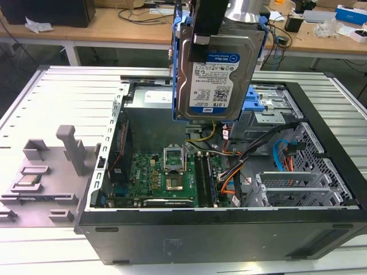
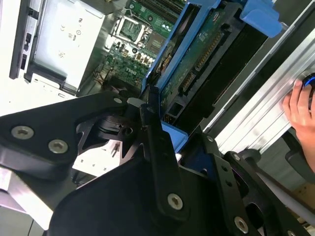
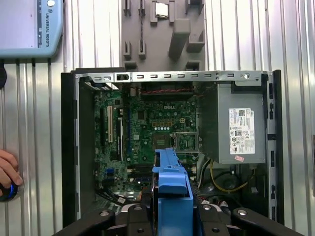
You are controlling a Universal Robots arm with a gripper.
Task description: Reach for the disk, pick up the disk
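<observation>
I am pinching the flat, rectangular silver metal disk (image 1: 211, 74), with its white-and-blue label and blue plastic rails, in my black claw (image 1: 202, 35). It is hanging upright above the open black computer case (image 1: 229, 229). I judge that a weak grip on the smooth rails could drop it onto the green motherboard (image 1: 166, 177).

My gripper (image 1: 203, 38) hangs high from the arm, fingers (image 1: 206, 20) pointing straight down and clamped across the disk (image 1: 212, 80).

rear: light wooden workbenches (image 1: 114, 28), white legs | beneath: dark floor (image 1: 28, 60) | foreground: ribbed silver metal table (image 1: 57, 97)
</observation>
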